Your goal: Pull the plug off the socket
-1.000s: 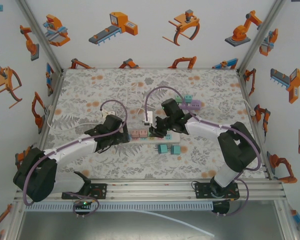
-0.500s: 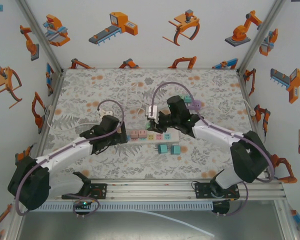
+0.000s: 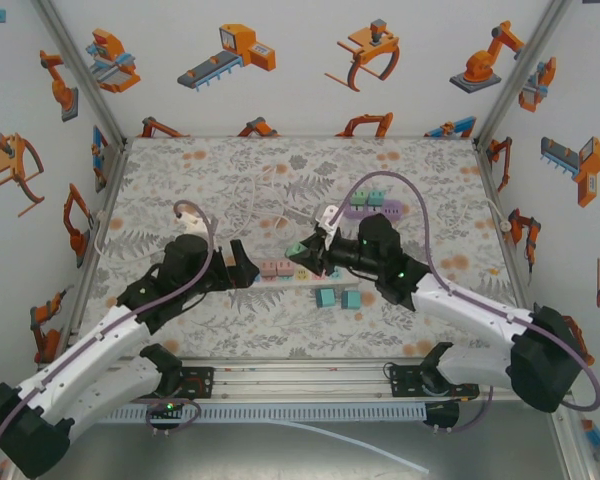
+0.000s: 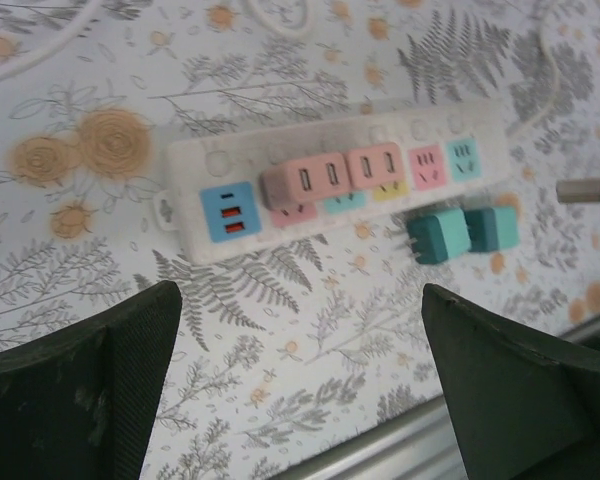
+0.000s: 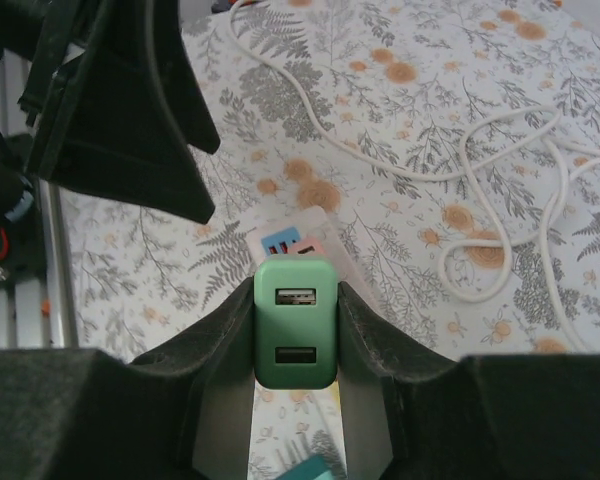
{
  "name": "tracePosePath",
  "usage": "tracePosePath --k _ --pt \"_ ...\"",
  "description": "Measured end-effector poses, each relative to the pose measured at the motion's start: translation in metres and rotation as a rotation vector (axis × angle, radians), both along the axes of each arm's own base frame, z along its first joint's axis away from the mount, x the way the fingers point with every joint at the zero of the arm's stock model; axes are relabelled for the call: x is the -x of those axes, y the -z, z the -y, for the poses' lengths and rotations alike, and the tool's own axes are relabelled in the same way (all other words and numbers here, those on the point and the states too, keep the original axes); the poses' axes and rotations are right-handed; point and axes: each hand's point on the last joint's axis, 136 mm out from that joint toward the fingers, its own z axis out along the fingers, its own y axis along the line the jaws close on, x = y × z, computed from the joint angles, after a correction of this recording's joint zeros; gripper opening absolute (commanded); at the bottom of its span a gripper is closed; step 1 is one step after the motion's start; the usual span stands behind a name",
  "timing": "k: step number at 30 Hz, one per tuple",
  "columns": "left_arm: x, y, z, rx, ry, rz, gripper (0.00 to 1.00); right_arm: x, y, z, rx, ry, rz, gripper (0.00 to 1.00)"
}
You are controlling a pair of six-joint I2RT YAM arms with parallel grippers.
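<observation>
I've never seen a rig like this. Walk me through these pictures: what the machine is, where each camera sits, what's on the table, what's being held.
These are two robot arms bolted at the near edge of a table. The wide picture looks down from above and behind them. The other two come from a camera on each wrist. On the flower-patterned table lies a white power strip with two pink plugs in it. Two teal plugs lie beside it, and a loose white cable lies nearby. The left claw hangs open over the strip, holding nothing. The right claw is shut on a green USB plug, held clear of the strip.
</observation>
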Motion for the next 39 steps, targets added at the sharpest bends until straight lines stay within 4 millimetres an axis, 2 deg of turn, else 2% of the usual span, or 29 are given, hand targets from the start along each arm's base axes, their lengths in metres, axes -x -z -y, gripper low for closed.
tracePosePath --k 2,9,15,20,27,33,39 --pt "0.009 -0.008 0.006 0.018 0.053 0.011 0.98 0.002 0.0 0.005 -0.034 0.047 -0.049 0.12" --pt "0.045 -0.038 0.024 0.058 0.242 0.078 0.97 0.014 0.019 0.017 -0.129 0.192 -0.296 0.12" --pt "0.059 -0.051 0.035 0.073 0.334 0.094 0.97 0.009 0.051 0.032 -0.173 0.358 -0.525 0.13" --pt "0.062 -0.043 0.042 0.056 0.368 0.053 0.97 0.005 0.086 0.039 -0.175 0.478 -0.683 0.15" --pt "0.058 -0.028 0.048 0.002 0.368 -0.007 0.97 0.008 0.149 0.027 -0.087 0.556 -0.818 0.15" --pt "0.051 -0.013 0.045 -0.073 0.331 -0.063 0.97 0.003 0.181 0.019 -0.062 0.601 -0.85 0.17" --pt "0.05 0.005 0.041 -0.136 0.315 -0.112 0.97 -0.001 0.198 0.015 -0.061 0.634 -0.858 0.21"
